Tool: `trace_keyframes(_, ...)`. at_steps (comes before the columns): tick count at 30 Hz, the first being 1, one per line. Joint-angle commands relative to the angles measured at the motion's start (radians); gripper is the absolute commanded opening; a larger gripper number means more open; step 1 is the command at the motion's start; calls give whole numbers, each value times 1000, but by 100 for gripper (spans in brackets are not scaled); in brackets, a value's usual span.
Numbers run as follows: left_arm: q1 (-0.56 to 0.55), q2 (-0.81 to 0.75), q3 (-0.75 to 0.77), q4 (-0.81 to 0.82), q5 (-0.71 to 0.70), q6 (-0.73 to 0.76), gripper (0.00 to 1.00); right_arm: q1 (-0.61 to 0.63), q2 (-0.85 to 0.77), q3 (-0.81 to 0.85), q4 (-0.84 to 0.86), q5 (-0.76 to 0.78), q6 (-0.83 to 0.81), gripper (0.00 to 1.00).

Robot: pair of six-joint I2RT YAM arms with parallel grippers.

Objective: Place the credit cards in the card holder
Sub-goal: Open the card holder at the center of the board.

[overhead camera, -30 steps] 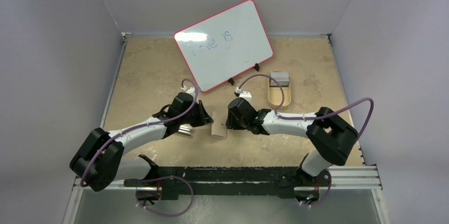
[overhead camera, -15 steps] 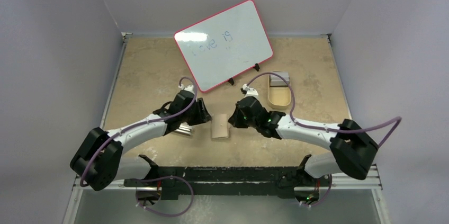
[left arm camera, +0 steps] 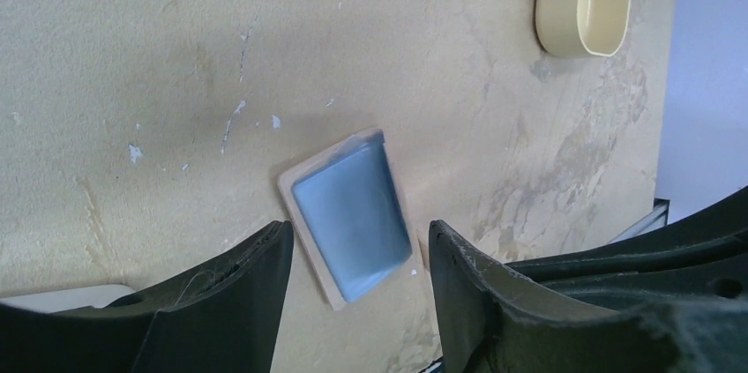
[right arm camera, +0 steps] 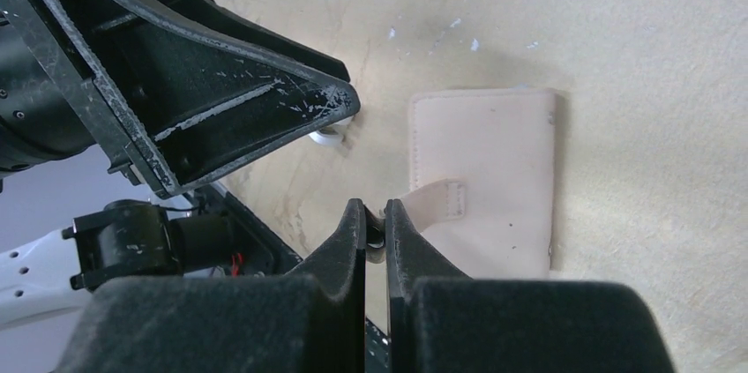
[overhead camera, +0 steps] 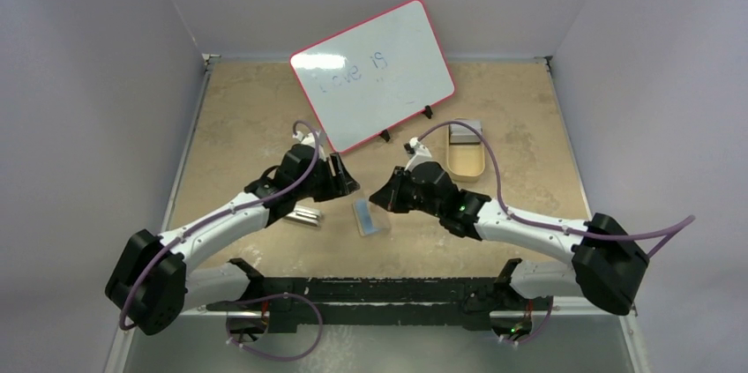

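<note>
The beige card holder (overhead camera: 363, 222) lies mid-table between my two grippers. In the left wrist view its tan rim (left arm camera: 306, 223) frames a blue-grey credit card (left arm camera: 353, 219) lying against its face; whether the card sits in a slot I cannot tell. My left gripper (left arm camera: 357, 230) hangs open just above it, holding nothing. My right gripper (right arm camera: 374, 212) is shut on the holder's snap tab (right arm camera: 434, 197), with the holder's plain outer side (right arm camera: 494, 161) beyond it. More silvery cards (overhead camera: 304, 215) lie under my left arm.
A tan oval tray (overhead camera: 465, 164) with a grey block (overhead camera: 466, 132) at its far end stands at the right rear. A red-rimmed whiteboard (overhead camera: 375, 73) stands propped at the back. The tray's end (left arm camera: 582, 3) also shows in the left wrist view.
My left gripper has opened and risen a little. My right gripper has shut on the snap tab. The holder now shows a blue-grey face where it showed plain tan.
</note>
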Motion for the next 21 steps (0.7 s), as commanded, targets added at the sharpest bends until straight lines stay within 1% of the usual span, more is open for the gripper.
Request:
trace_keyframes(1, -2, 32, -17, 33, 12, -6, 57, -22, -15, -26, -14, 53, 24, 0)
trace_keyframes(5, -4, 60, -22, 35, 29, -3, 56, -74, -64, -78, -89, 102, 27, 0)
trace_keyframes(11, -7, 72, -26, 66, 41, -24, 52, -130, -108, -136, -140, 141, 25, 0)
trace_keyframes(14, -11, 84, -34, 85, 45, -32, 52, -139, -117, -146, -171, 162, 26, 0)
trace_keyframes(21, -17, 134, -76, 186, 90, -65, 52, -160, -128, -177, -222, 199, 48, 0)
